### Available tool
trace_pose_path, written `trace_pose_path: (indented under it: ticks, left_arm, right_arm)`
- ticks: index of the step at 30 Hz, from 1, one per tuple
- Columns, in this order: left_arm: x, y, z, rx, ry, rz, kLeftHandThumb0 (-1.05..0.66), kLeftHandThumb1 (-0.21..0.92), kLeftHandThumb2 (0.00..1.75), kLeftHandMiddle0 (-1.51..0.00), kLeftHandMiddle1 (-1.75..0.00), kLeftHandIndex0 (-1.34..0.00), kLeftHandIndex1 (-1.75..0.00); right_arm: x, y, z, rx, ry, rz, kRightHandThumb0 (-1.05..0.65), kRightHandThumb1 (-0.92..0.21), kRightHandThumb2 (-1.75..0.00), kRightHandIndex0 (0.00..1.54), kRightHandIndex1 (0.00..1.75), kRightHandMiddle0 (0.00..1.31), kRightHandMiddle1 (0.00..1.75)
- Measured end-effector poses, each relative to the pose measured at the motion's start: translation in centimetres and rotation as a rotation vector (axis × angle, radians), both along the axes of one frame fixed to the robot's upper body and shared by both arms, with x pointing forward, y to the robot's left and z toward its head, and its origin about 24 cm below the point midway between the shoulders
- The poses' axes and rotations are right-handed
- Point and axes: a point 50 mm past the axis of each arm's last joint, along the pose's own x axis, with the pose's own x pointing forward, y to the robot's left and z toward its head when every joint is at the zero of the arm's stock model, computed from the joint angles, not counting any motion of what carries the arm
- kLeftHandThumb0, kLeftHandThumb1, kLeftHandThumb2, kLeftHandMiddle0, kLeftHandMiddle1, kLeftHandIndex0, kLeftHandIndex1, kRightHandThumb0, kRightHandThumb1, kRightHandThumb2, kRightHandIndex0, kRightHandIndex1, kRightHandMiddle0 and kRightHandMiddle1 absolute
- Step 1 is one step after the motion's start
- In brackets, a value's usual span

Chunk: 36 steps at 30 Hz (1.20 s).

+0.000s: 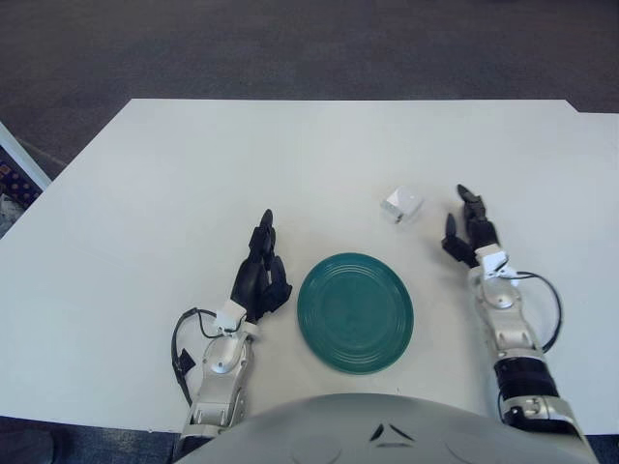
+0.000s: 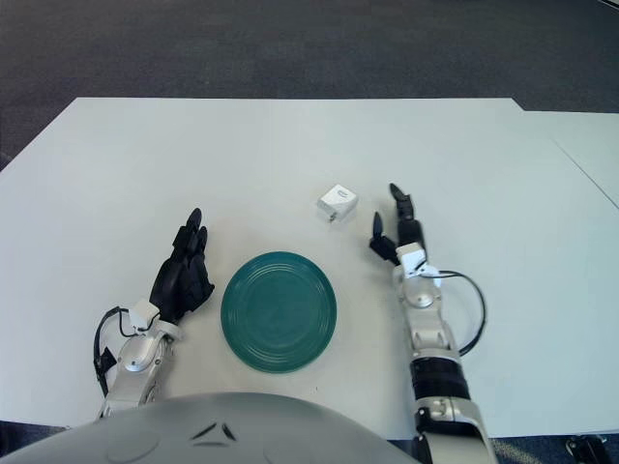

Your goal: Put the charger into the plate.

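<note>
Your black three-fingered left hand (image 1: 261,275) shows just left of the round teal ceramic plate (image 1: 355,311), fingers straight and holding nothing. The small white cube-shaped charger (image 1: 400,205) lies on the white table (image 1: 193,174) beyond the plate's far right edge, apart from it. Your right hand (image 1: 471,235) is beside the charger on its right, fingers spread and empty.

bright even light, soft shadows, sharp

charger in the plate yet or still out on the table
Out. The white charger lies on the table beyond the empty green plate, apart from it; the right hand is open beside it, not touching.
</note>
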Motion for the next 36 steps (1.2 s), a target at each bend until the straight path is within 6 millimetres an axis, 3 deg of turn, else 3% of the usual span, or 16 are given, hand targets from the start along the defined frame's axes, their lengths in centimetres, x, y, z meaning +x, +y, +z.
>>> trace_pose_path:
  ticks: [5,11,17,20,23,29,36]
  left_arm:
    - [0.2,-0.2,0.0,0.015,0.006,0.007,-0.98,0.92,0.96,0.0,0.0,0.0,0.0]
    - [0.3,-0.4,0.0,0.026,0.014,0.003,-0.97,0.92,0.96,0.0,0.0,0.0,0.0]
    - [0.4,-0.4,-0.3,-0.009,0.015,0.012,-0.98,0.92,0.97,0.0,0.0,0.0,0.0]
    - [0.7,-0.5,-0.3,-0.014,0.012,0.01,-0.98,0.92,0.97,0.0,0.0,0.0,0.0]
    - [0.8,-0.6,-0.3,-0.012,0.011,0.005,-0.99,0.92,0.98,0.0,0.0,0.0,0.0]
    - [0.8,-0.8,-0.2,-0.016,0.011,0.002,-0.98,0.92,0.98,0.0,0.0,0.0,0.0]
    - [0.8,-0.8,-0.1,-0.016,0.026,0.018,-0.97,0.92,0.98,0.0,0.0,0.0,0.0]
  right_arm:
    - [1.4,-0.8,2.8,-0.083,-0.058,-0.031,-0.84,-0.92,-0.88,0.02,0.0,0.0,0.26]
    - [3.9,-0.2,7.0,-0.294,-0.162,0.016,-0.88,-0.92,-0.87,0.02,0.0,0.0,0.31]
    - [6.9,2.3,11.7,-0.54,-0.274,0.124,-0.95,-0.92,-0.86,0.05,0.01,0.0,0.41]
    - [7.7,4.0,13.1,-0.634,-0.302,0.195,-0.99,-0.92,-0.87,0.05,0.01,0.0,0.41]
    - [8.4,5.9,13.1,-0.749,-0.306,0.282,-1.03,-0.92,-0.89,0.05,0.0,0.0,0.38]
    - [9.2,9.5,10.7,-1.01,-0.29,0.512,-1.02,-0.92,-0.86,0.06,0.0,0.0,0.36]
    - [9.3,9.6,7.9,-1.204,-0.244,0.698,-0.97,-0.92,-0.8,0.06,0.0,0.0,0.37]
